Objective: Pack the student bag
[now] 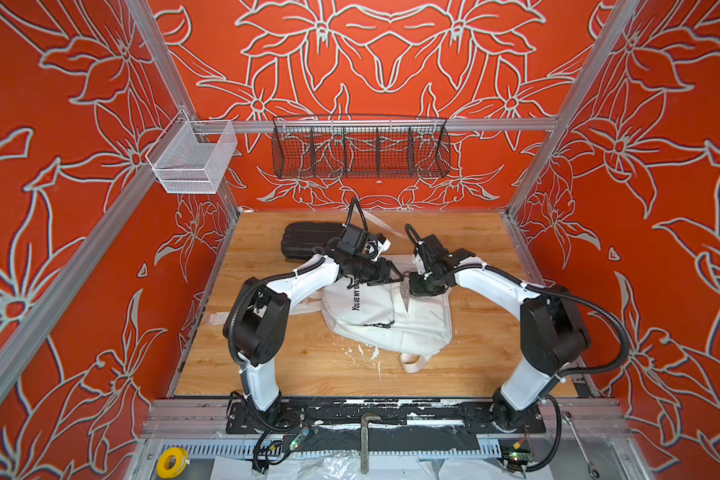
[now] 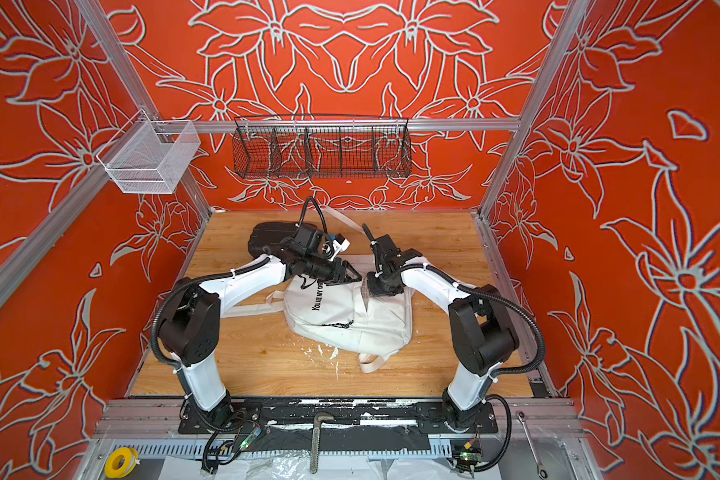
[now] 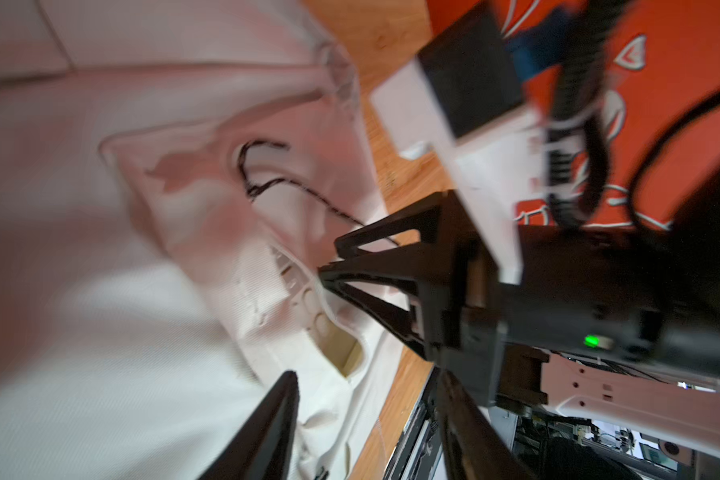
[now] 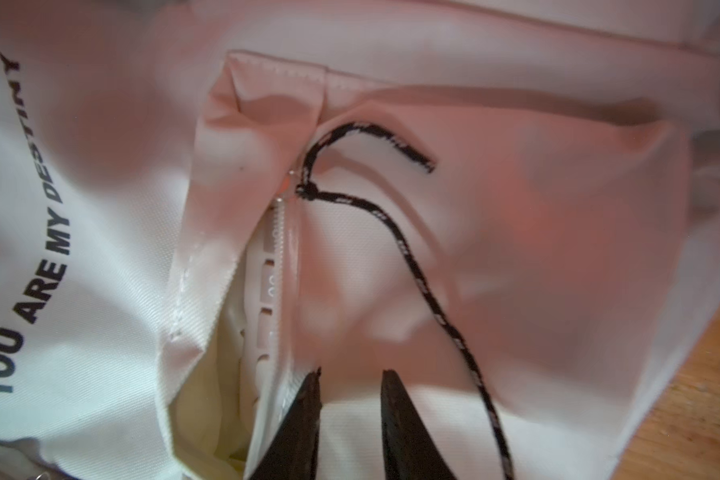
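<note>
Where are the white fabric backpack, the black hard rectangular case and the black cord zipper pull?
White fabric backpack [image 1: 416, 328]: a top view, on its lower body panel.
Black hard rectangular case [image 1: 304, 240]: a top view, on its top face.
Black cord zipper pull [image 4: 307, 190]: right wrist view, on its knot.

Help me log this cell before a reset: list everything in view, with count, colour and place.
student bag: one, white with black print, table centre, one zip partly open
zipper pull cords: two, black, one at the open zip, one on the front pocket
hard case: one, black, table's far left
wire basket: one, black, back rail
mesh basket: one, white, left rail
tape roll: one, yellow, front left
wrench: one, silver, front right
L-shaped metal tool: one, grey, front centre
table: one, wood
left gripper: black, open over the bag
right gripper: black, jaws narrow at the zip edge, grip unclear
</note>
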Controlling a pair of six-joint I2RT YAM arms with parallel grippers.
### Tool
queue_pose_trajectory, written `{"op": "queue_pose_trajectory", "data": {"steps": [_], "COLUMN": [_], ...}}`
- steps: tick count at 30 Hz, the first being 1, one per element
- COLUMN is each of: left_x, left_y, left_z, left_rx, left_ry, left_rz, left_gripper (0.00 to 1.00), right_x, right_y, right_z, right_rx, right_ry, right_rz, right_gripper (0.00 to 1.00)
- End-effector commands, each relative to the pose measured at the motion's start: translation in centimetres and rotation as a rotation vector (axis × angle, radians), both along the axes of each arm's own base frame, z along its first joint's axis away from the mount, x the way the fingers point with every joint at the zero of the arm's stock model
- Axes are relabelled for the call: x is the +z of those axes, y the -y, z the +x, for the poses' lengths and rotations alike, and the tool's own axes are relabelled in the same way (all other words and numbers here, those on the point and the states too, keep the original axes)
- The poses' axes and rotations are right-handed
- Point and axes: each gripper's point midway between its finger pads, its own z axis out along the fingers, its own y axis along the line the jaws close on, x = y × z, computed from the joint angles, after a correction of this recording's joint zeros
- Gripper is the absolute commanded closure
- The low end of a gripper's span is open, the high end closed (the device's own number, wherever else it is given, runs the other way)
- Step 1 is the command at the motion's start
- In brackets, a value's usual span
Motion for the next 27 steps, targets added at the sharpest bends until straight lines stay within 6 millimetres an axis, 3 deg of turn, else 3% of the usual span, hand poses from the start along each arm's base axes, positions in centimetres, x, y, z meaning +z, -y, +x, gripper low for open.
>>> {"op": "queue_pose_trajectory", "data": {"steps": [1,3,5,11,13,17,23,27], "left_x": [-3.3,-3.3,-2.1,-0.4,-0.7,-2.2,-5.4,-6.8], "left_y": [-0.5,-0.1,0.3,-0.8,-1.0,-0.6,0.2,0.3], "left_z": [-0.4,0.3,1.4,4.5,5.4,6.7,8.4,9.1], "left_rx": [0.019,0.027,0.034,0.098,0.101,0.082,0.035,0.051], "left_ry": [-0.09,-0.094,-0.062,-0.012,-0.012,-0.039,-0.119,-0.147], "left_rz": [0.051,0.044,0.033,0.082,0.126,0.174,0.248,0.272], "left_gripper": [0.45,0.43,0.41,0.37,0.37,0.36,0.35,0.33], "right_x": [-2.1,-2.9,-2.4,3.5,4.1,4.1,4.0,3.8], "right_y": [-0.5,-0.8,-0.9,1.0,1.6,0.7,-0.5,0.4], "right_z": [-1.0,-1.3,-1.2,1.7,2.3,2.5,0.8,2.9], "right_rx": [0.02,0.04,0.052,-0.031,0.011,0.256,0.731,0.764], "right_ry": [-0.051,-0.075,-0.061,0.195,0.246,0.322,0.479,0.528], "right_rz": [-0.017,-0.019,-0.022,0.042,0.018,-0.026,-0.083,-0.119], "right_gripper": [0.72,0.69,0.63,0.5,0.5,0.5,0.51,0.51]}}
